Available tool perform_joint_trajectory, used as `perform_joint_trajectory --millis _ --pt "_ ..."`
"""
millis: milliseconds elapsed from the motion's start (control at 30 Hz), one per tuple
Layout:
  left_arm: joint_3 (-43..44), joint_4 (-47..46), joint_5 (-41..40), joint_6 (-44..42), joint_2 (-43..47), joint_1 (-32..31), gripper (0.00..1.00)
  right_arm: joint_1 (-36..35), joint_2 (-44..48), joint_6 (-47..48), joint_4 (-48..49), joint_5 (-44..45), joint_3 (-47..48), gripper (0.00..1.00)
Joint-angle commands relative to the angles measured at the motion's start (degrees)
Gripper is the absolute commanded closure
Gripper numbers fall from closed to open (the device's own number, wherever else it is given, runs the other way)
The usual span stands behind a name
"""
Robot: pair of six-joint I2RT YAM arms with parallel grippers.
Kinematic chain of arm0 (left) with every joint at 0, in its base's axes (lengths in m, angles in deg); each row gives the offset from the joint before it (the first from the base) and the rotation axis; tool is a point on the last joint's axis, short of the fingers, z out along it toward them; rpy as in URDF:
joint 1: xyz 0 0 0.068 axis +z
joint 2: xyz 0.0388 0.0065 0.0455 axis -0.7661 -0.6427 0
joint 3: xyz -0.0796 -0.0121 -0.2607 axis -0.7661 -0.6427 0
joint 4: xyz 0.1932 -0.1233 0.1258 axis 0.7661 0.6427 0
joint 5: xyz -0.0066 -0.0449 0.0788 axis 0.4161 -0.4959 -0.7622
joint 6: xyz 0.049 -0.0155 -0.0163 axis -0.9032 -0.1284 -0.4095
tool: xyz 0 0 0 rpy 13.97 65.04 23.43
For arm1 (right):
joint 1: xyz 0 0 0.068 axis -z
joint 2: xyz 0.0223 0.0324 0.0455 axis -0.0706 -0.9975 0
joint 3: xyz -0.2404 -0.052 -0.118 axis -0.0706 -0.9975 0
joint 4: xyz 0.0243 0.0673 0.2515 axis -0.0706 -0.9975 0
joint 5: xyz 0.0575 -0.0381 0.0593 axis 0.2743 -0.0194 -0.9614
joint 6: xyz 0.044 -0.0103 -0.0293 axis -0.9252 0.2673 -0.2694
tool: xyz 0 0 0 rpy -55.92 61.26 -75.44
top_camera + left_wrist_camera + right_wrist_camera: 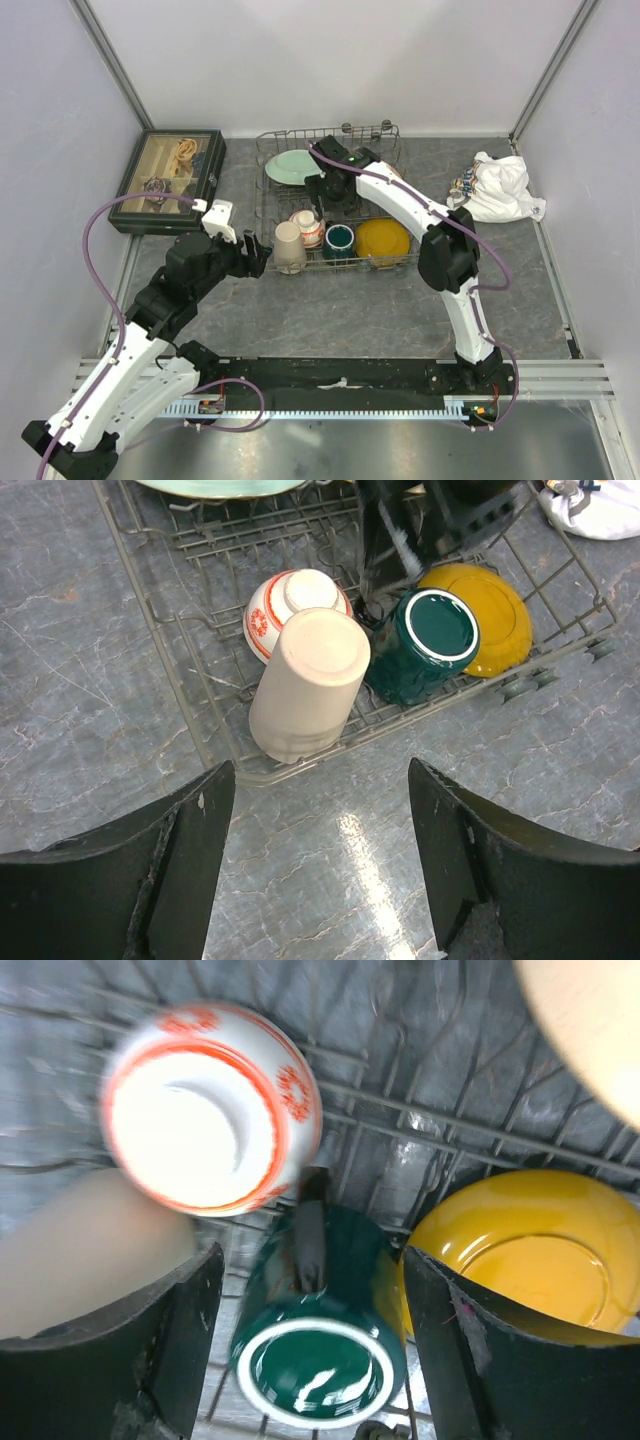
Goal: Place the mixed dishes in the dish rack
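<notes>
Grey marbled tabletop (380,310) carries the dish rack (290,135) at its far edge; beige cup (289,246), red-orange bowl (308,228), dark green mug (339,238) and yellow plate (383,241) sit inside. Loading looks almost finished: next, lift straight clear. Right gripper (312,1295) hangs wide open, empty, directly above the mug; left gripper (320,780), likewise open and empty, is just short of the rack.

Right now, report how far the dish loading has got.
Done: the pale green plate, beige cup, red-orange bowl, dark green mug and yellow plate sit in the wire rack. In hand: nothing; left gripper and right gripper are open and empty. Left: nothing outside the rack in view; a tan rim may be the tan plate.
</notes>
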Motion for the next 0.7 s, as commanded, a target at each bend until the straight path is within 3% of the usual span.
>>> perform_joint_trajectory --millis 0,433,667 --pt "1.0 -0.4 0.3 -1.4 -0.6 0.3 0.22 0.9 8.0 -1.3 4.8 -1.5 -1.3 0.2" --pt "1.4 -5.4 7.5 -3.7 -1.4 0.2 0.01 3.1 33.7 -3.7 19.7 1.4 -24.1 0.18" --pt "1.5 -5.3 5.8 -3.5 -2.2 0.2 0.01 3.1 49.3 -5.8 20.7 2.1 -38.2 0.18"
